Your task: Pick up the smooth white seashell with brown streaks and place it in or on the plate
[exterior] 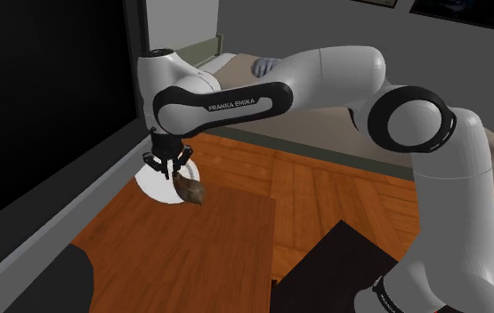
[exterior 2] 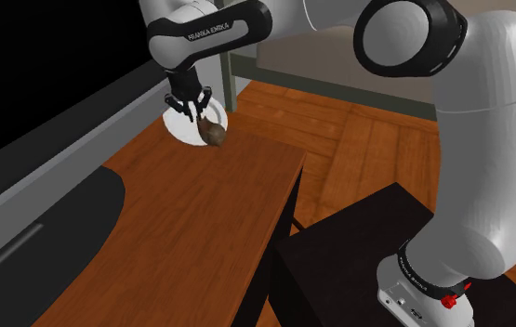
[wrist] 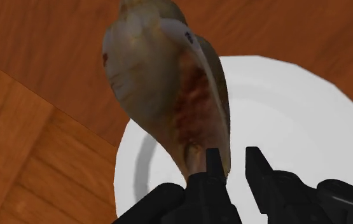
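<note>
The seashell [wrist: 162, 76], pale grey-white with brown and reddish streaks, has its narrow end at my gripper's fingertips and its broad end reaching past the rim of the white plate [wrist: 283, 121] over the wooden table. My black gripper [wrist: 232, 167] stands just over the plate. Its fingers are a little apart, and white plate shows through the gap. The shell's tip lies against one finger [wrist: 212, 167] and is not clasped between the two. From the shoulder view the shell [exterior: 190, 189] lies at the plate's [exterior: 151, 182] edge under the gripper [exterior: 174, 173]. The second exterior view has the shell [exterior 2: 213, 134], plate [exterior 2: 181, 130] and gripper [exterior 2: 193, 113].
The plate sits at the far end of a wooden table [exterior 2: 200, 223]. The dark foot of a TV stands at its near end. The black stand [exterior 2: 358, 269] is beside the table's long edge. A bed [exterior: 325, 124] stands behind, and the TV's dark screen [exterior: 40, 107] runs along the table's other side.
</note>
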`<act>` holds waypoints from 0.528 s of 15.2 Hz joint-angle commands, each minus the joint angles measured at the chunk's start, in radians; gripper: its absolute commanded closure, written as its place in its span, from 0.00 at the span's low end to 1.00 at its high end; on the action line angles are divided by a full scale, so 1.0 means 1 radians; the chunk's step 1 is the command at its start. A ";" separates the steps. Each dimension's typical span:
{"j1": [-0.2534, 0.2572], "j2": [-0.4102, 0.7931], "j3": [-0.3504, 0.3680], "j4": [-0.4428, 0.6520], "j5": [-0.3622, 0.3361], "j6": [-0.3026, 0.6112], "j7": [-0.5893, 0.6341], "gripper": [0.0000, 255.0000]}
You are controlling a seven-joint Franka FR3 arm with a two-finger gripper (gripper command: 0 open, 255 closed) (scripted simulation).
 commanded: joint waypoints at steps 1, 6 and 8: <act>0.004 0.042 -0.002 -0.001 0.001 0.103 0.005 0.00; -0.006 0.034 0.022 0.046 -0.002 0.043 0.000 0.00; -0.007 0.020 0.034 0.082 0.002 -0.007 -0.005 0.00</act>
